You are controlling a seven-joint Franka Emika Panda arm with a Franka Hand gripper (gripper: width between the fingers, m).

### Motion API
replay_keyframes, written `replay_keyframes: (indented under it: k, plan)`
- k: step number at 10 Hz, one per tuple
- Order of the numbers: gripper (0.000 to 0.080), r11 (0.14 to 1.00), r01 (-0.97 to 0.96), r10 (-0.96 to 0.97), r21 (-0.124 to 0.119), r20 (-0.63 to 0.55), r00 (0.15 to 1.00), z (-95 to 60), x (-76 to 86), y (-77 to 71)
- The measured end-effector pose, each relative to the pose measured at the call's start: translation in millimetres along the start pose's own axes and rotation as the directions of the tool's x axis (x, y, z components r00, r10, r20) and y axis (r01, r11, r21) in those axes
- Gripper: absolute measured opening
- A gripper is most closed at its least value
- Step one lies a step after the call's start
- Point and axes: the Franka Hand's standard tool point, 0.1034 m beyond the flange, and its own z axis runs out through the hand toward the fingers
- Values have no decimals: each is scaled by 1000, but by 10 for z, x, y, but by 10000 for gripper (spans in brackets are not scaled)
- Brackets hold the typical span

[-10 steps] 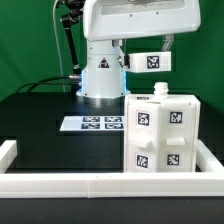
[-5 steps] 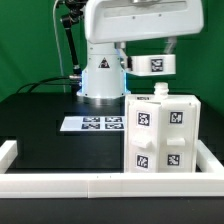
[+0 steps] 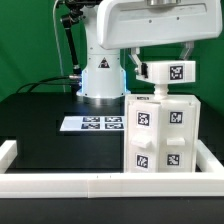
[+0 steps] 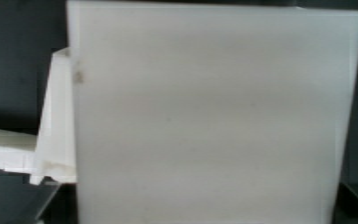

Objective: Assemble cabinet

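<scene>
Tagged box (image 3: 170, 72) in tool (image 3: 162, 64) above cabinet (image 3: 162, 135)

The cabinet (image 3: 160, 135) is white, and each of its front faces carries a square black-and-white tag. The small box (image 3: 168, 72) is white too, with one black-and-white tag. The marker board (image 3: 93, 123) is white with black-and-white tags. The table (image 3: 45, 140) is black and the border rails (image 3: 100, 184) are white. The robot arm (image 3: 150, 25) is white, its base (image 3: 101, 75) tinted pale blue. The wall (image 3: 30, 40) is green. The wrist view shows a plain off-white panel (image 4: 211, 110) against darkness.
</scene>
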Motion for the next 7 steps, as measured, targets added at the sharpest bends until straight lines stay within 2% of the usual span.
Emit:
replay_keyframes:
  k: [3,7]
  plan:
    - [561,1000,3,-3,2,4,1000,23,-12,16]
    - [561,1000,13,-13,1,18,1000,144,23,32]
